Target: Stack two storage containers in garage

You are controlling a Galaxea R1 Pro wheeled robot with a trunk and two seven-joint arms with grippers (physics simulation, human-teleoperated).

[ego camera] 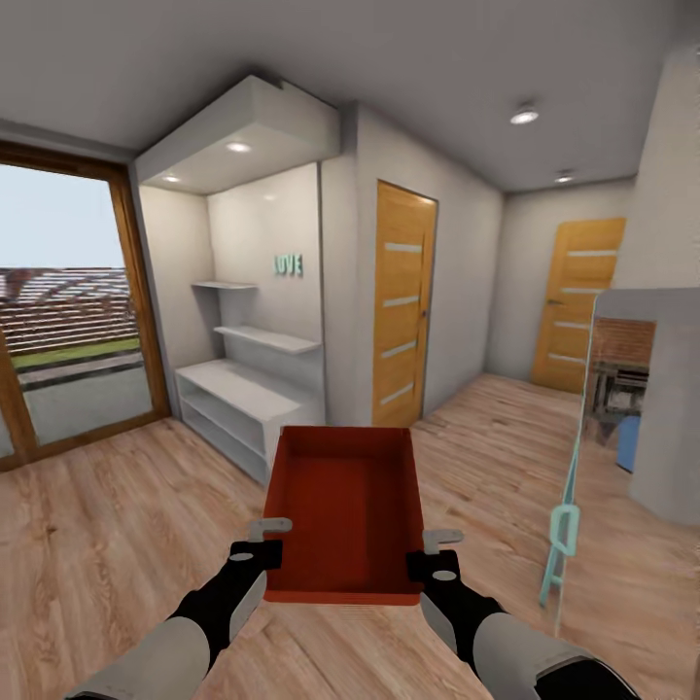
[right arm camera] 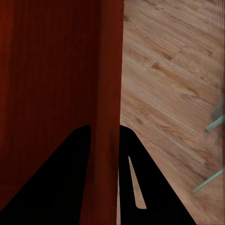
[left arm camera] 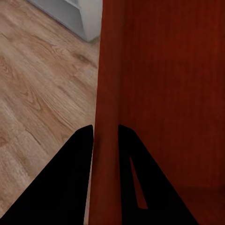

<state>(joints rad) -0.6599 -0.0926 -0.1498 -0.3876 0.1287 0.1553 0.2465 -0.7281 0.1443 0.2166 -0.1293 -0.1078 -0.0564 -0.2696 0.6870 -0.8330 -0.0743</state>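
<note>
A glass door (ego camera: 58, 311) stands at the far left, beside white shelves (ego camera: 248, 389) set in a recess. In front of the robot, 1 storage container (ego camera: 342, 510) is held level above the light wood floor (ego camera: 107, 544), open side up. The left gripper (ego camera: 264, 544) clamps the container's left wall, a finger (left arm camera: 70, 183) on each side of it; the right gripper (ego camera: 436, 552) grips the right wall the same way, its fingers (right arm camera: 61, 183) pinching the wall. Behind are 2 orange-brown doors (ego camera: 403, 306), and a mirror (ego camera: 622, 437) leans at the right.
</note>
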